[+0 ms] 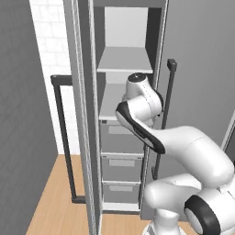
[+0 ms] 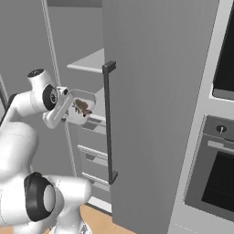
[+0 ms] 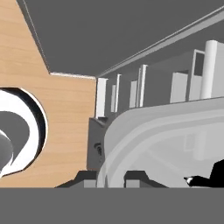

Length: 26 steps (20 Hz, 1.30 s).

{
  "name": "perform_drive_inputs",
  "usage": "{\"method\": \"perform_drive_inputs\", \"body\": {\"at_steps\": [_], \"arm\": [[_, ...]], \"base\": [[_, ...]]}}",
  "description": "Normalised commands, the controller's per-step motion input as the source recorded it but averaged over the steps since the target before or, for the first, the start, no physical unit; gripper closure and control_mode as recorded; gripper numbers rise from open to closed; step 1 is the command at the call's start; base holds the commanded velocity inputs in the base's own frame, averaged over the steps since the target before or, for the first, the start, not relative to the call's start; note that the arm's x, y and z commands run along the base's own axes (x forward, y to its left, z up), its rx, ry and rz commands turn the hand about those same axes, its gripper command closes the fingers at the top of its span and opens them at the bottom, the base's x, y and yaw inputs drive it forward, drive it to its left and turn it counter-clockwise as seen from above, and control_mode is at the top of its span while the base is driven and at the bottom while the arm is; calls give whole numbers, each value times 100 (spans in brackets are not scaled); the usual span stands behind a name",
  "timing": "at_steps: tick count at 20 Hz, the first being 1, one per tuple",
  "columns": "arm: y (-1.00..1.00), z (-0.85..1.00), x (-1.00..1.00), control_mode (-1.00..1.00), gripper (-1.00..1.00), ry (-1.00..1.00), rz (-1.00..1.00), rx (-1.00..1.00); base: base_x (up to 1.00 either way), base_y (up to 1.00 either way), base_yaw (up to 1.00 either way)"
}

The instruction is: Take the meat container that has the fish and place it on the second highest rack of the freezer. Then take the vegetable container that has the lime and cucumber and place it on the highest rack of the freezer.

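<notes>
Pale wood floor [image 1: 50, 202] runs beneath the tall grey freezer cabinet [image 1: 120, 137], whose door stands open. The glossy white arm bends at its elbow and reaches into it. Its gripper [image 2: 68, 107] is clamped on a clear rounded plastic container [image 2: 87, 101] holding the small brown-grey fish [image 2: 81, 107], at the front edge of the flat pale grey second highest rack [image 1: 110, 103].

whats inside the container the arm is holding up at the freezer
In the right base view, the container holds a small brown fish. The container's near wall and the end effector cover part of its floor, so anything else in there cannot be seen.
</notes>
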Motion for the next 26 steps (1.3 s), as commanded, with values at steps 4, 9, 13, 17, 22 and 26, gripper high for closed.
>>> {"method": "perform_drive_inputs", "body": {"at_steps": [4, 9, 13, 17, 22, 26], "arm": [[-1, -40, 63, -100, 100, 1, -4, -4], [-1, -37, 61, -100, 100, 0, -3, -4], [-5, -30, 58, -100, 100, 0, -4, -2], [-15, -27, 68, -100, 100, 0, -4, 0], [-14, -31, 69, -100, 100, 0, 0, 0], [0, -41, 63, -100, 100, 0, 0, 0]], "base": [[0, 0, 0], [0, 0, 0], [0, 0, 0], [0, 0, 0], [0, 0, 0], [0, 0, 0]]}}
